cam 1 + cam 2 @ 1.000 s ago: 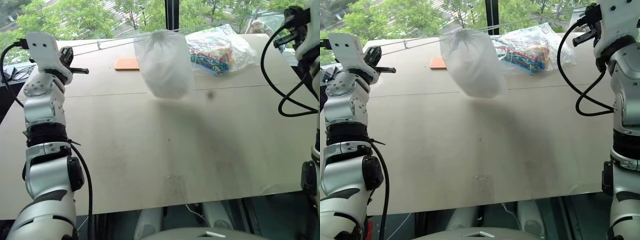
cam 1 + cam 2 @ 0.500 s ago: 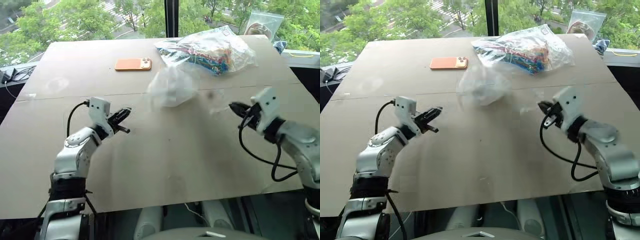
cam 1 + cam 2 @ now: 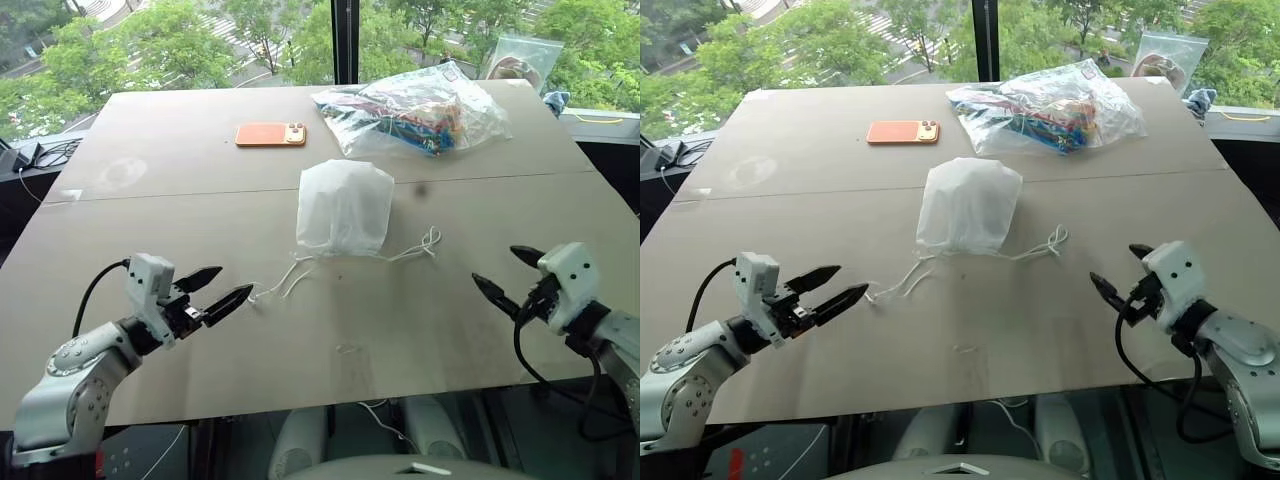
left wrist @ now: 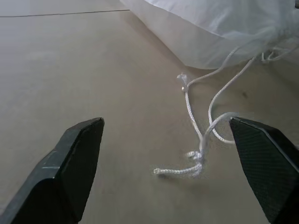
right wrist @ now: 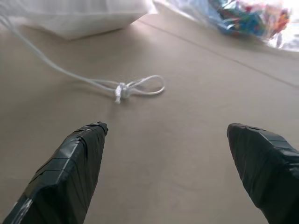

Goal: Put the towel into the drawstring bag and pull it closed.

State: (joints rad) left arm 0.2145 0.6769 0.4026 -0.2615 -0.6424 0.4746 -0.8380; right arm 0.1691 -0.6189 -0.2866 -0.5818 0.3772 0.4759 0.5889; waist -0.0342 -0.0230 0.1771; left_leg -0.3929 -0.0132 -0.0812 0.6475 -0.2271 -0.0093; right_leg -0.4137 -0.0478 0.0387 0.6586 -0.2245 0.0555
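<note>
The white drawstring bag (image 3: 345, 208) lies bulging on the middle of the table, its mouth gathered shut toward me. The towel is hidden from view. One white cord (image 3: 278, 286) trails toward my left gripper (image 3: 228, 283), which is open low over the table with the cord's knotted end (image 4: 198, 156) on the table just beyond its fingertips. The other cord (image 3: 418, 244) loops out to the right. My right gripper (image 3: 497, 266) is open near the front right, some way short of that loop (image 5: 140, 86). Neither gripper holds anything.
An orange phone (image 3: 270, 133) lies at the back left. A clear plastic bag of colourful items (image 3: 415, 105) sits behind the drawstring bag, with a smaller clear bag (image 3: 518, 58) at the far right corner. The table's front edge (image 3: 330, 400) runs just below both grippers.
Both arms came down from high up, where the bag hung on taut cords between them. The bag now rests on the table, and both grippers have opened and let the cords go.
</note>
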